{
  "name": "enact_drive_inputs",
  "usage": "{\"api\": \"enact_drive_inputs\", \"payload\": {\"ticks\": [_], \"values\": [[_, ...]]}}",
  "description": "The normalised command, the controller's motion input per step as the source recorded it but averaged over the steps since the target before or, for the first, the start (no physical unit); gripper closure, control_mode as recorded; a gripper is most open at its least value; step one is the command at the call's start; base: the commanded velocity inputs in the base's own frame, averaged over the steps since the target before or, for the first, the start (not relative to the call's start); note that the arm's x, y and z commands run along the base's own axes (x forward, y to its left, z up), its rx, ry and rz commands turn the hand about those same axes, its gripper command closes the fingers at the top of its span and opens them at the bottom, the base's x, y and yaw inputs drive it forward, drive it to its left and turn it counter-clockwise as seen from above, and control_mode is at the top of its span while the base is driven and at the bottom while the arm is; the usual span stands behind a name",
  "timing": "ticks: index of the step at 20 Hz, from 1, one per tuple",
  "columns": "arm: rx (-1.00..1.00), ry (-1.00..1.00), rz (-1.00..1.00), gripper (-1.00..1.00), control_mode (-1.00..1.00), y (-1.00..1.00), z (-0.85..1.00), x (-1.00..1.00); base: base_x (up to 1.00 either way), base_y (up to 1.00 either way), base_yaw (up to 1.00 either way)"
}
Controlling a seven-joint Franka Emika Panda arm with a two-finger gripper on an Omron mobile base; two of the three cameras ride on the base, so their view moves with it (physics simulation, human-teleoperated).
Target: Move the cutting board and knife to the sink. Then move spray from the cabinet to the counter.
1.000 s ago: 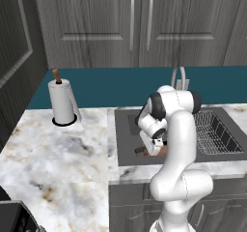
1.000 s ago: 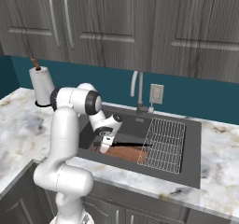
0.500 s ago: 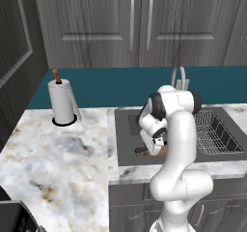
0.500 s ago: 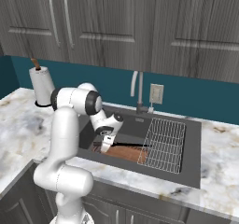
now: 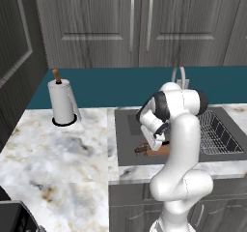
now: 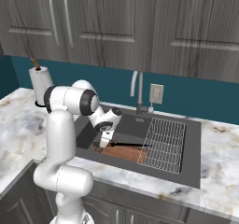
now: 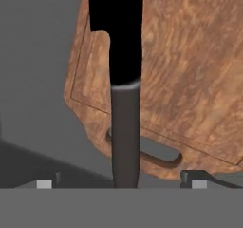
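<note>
The reddish-brown cutting board point(image 7: 190, 70) lies flat in the dark sink point(image 6: 126, 129), with its handle cut-out toward my hand. Lengthwise on the board rests the black knife point(image 7: 126, 127), its grey handle pointing at me. My gripper point(image 7: 121, 182) hovers just over the handle end, open, with a fingertip well clear on each side of the handle. From the right base view, the gripper point(image 6: 103, 141) hangs low in the basin at the left end of the board point(image 6: 123, 152) and knife point(image 6: 128, 145). The left base view shows the board point(image 5: 157, 152) behind my arm. The spray is out of view.
A wire rack point(image 6: 165, 141) fills the right half of the sink, with the faucet point(image 6: 135, 90) behind it. A paper towel roll point(image 5: 62, 103) stands at the back of the marble counter point(image 5: 62, 153). Closed cupboard doors hang above.
The jaws have spread wide and let go of the knife handle. The knife now lies loose on the board. The arm has hardly moved.
</note>
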Motion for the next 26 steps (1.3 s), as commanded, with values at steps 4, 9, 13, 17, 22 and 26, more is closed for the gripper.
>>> {"api": "enact_drive_inputs", "payload": {"ticks": [4,9,13,17,22,26], "values": [[-0.05,0.0,-0.06,-1.0,-1.0,0.0,0.5,-0.14,0.0,0.0,0.0],[-0.01,0.0,-0.05,-1.0,-1.0,0.0,0.5,-0.21,0.0,0.0,0.0],[0.0,0.0,-0.06,-1.0,-1.0,0.0,0.49,-0.27,0.0,0.0,0.0],[0.0,0.0,-0.04,-1.0,-1.0,0.0,0.47,-0.32,0.0,0.0,0.0],[0.0,0.0,0.0,-1.0,-1.0,0.0,0.54,-0.31,0.0,0.0,0.0],[-0.01,-0.02,0.0,-1.0,-1.0,0.0,0.5,-0.39,0.0,0.0,0.0]]}}
